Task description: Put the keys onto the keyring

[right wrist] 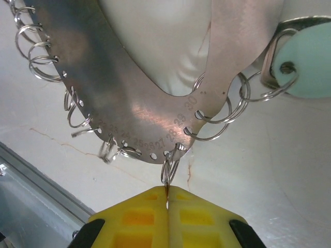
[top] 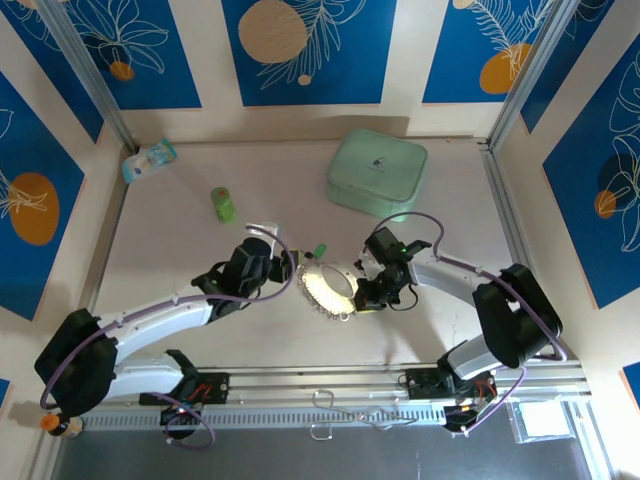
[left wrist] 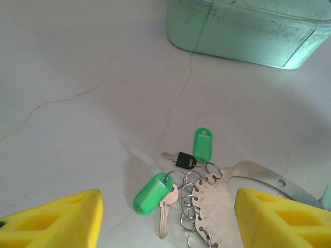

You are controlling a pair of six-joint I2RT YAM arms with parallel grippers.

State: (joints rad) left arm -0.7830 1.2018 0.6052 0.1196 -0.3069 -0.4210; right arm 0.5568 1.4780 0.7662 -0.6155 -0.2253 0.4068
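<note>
The keyring is a flat silvery oval loop with numbered holes and small split rings along its edge, lying mid-table. Two keys hang on it: a silver key with a green tag, and a black-headed key with a second green tag. My left gripper hovers open over these keys, its yellow fingers wide on either side and touching nothing. My right gripper is shut on one small split ring at the edge of the keyring.
A mint-green rounded case stands behind the keyring, also near in the left wrist view. A green cylinder stands upright at back left, with a small packet in the far left corner. A pale mint tag hangs on the keyring's right.
</note>
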